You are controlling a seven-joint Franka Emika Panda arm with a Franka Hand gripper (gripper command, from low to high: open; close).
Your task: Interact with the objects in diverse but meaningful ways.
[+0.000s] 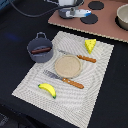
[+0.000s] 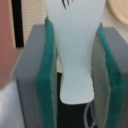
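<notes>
At the exterior view's top edge, the end effector [image 1: 71,12] holds the white-and-blue toy fish well above the table; the banana [image 1: 47,89], cheese wedge [image 1: 90,45] and pot [image 1: 39,48] lie on the placemat [image 1: 95,85]. The wrist view alone shows the green pads [image 2: 48,80] clamped against the toy fish's white body near the tail.

Open placemat [image 1: 95,90] is left at the plate's [image 1: 67,66] four o'clock; one o'clock is blocked by the knife and, past it, the cheese wedge [image 1: 90,45]; ten by the pot [image 1: 39,48] (bar [image 1: 41,50] inside).
</notes>
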